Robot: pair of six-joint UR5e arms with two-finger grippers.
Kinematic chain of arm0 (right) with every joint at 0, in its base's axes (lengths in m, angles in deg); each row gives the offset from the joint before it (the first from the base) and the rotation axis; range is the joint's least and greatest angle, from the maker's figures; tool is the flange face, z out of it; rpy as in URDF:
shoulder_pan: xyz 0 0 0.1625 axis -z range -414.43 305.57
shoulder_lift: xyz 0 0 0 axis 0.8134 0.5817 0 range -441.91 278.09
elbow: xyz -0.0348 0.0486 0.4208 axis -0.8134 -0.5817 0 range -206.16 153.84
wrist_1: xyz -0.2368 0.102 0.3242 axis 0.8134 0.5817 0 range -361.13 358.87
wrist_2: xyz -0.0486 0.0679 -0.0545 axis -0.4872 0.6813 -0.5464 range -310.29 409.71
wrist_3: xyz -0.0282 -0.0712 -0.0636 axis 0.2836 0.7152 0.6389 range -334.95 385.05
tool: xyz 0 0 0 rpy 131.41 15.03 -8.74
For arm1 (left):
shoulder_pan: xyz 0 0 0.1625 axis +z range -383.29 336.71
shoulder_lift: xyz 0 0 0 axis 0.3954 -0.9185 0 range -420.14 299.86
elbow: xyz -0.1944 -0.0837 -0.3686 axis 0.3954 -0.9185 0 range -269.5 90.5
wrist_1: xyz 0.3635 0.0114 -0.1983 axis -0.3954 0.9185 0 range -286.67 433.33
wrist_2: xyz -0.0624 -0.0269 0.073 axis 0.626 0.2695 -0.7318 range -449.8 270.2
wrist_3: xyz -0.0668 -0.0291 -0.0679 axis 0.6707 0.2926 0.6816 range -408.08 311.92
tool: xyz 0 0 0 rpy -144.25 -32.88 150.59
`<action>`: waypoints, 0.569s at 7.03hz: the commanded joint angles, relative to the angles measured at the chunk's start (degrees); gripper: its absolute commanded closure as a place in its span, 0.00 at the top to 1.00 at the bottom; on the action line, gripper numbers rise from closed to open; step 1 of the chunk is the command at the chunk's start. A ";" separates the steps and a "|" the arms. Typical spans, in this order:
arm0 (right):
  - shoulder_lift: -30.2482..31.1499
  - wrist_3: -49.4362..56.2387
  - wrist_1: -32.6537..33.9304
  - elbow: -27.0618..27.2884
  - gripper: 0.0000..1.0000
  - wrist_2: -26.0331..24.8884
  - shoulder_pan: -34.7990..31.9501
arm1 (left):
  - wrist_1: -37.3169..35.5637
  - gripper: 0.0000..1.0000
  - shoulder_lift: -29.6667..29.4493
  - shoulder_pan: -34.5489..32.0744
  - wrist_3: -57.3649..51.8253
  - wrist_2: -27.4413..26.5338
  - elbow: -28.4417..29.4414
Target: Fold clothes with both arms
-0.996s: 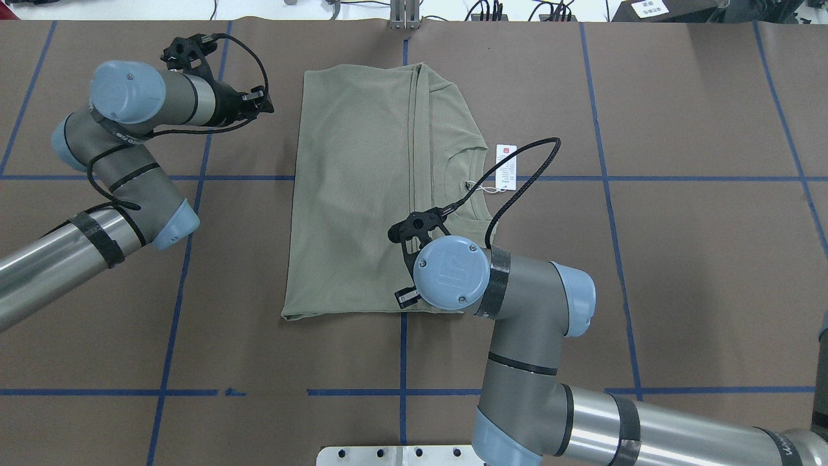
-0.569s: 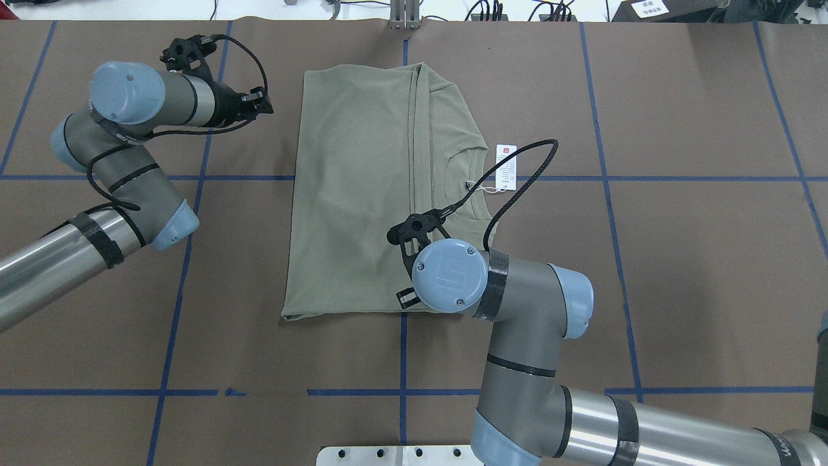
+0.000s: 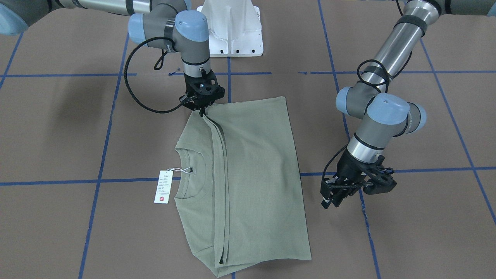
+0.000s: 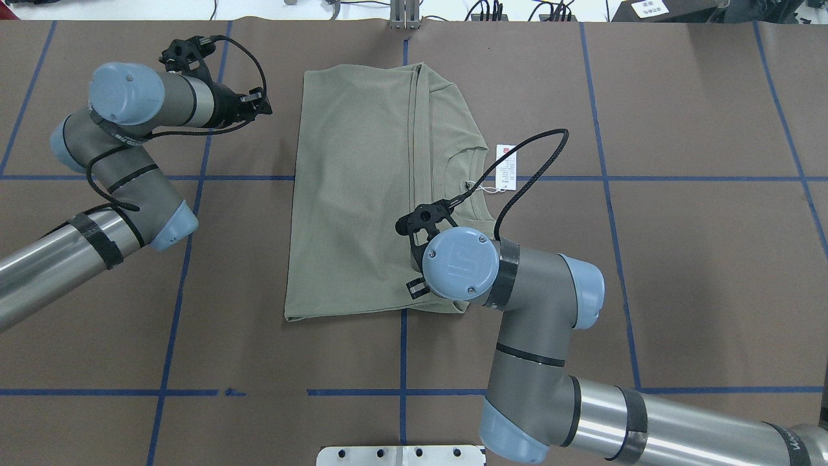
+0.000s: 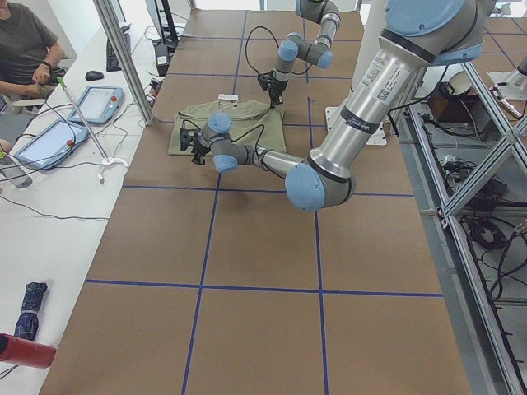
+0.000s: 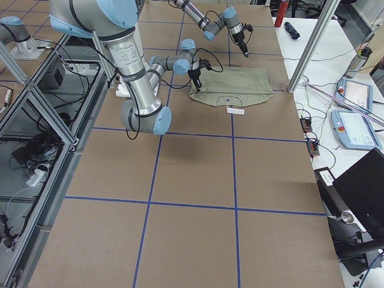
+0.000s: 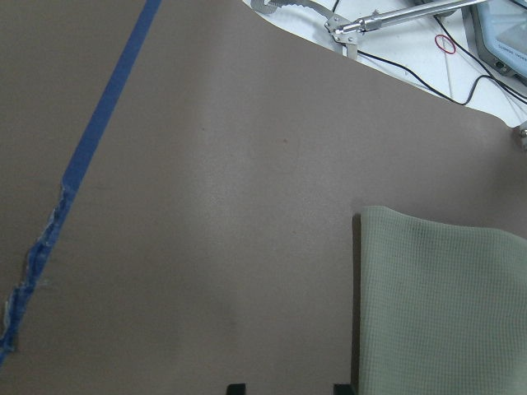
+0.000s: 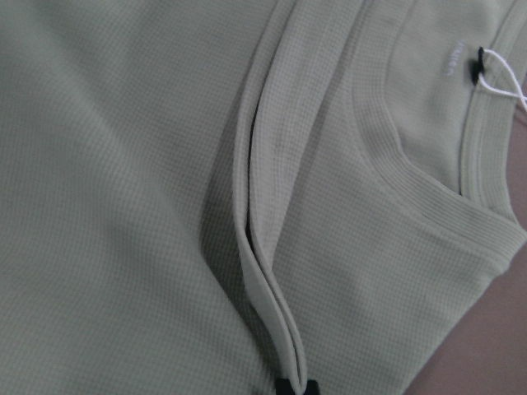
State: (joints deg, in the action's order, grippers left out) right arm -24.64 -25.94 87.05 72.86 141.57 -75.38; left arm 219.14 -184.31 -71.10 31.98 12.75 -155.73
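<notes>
The sage-green shirt (image 4: 356, 194) lies folded lengthwise on the brown table, its ribbed neckline (image 3: 190, 174) and white hang tag (image 3: 162, 187) showing on the robot's right side. My right gripper (image 3: 201, 113) is shut on the folded edge at the shirt's near side. The right wrist view shows its fingertips (image 8: 284, 385) close together on that fold. In the overhead view the right wrist (image 4: 460, 263) hides the fingers. My left gripper (image 3: 328, 199) is open and empty, just off the shirt's far left corner (image 7: 387, 226), with its fingertips (image 7: 237, 387) apart above the table.
The white pedestal base (image 3: 232, 31) stands at the table's near edge behind the shirt. Blue tape lines (image 4: 187, 259) cross the brown table cover. An operators' bench with tablets (image 5: 49, 140) and a metal post (image 5: 123, 58) borders the far side.
My right arm has shifted slightly right and toward the far side, drawing the pinched edge with it. My left arm has barely moved.
</notes>
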 commanded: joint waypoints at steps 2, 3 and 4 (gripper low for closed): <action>4.93 -1.30 0.15 5.45 0.42 -2.04 1.78 | -0.09 0.47 -0.19 0.34 1.59 -0.16 -0.30; 5.48 -1.48 0.15 5.91 0.73 -1.95 1.79 | -0.18 0.47 -0.19 0.34 1.68 -0.16 -0.65; 5.48 -1.57 0.15 6.09 1.00 -1.95 1.79 | -0.18 0.47 -0.19 0.34 1.68 -0.16 -0.74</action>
State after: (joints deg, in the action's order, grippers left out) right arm -19.60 -27.32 87.18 78.34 139.65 -73.69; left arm 219.00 -184.49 -70.76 33.61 12.61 -156.29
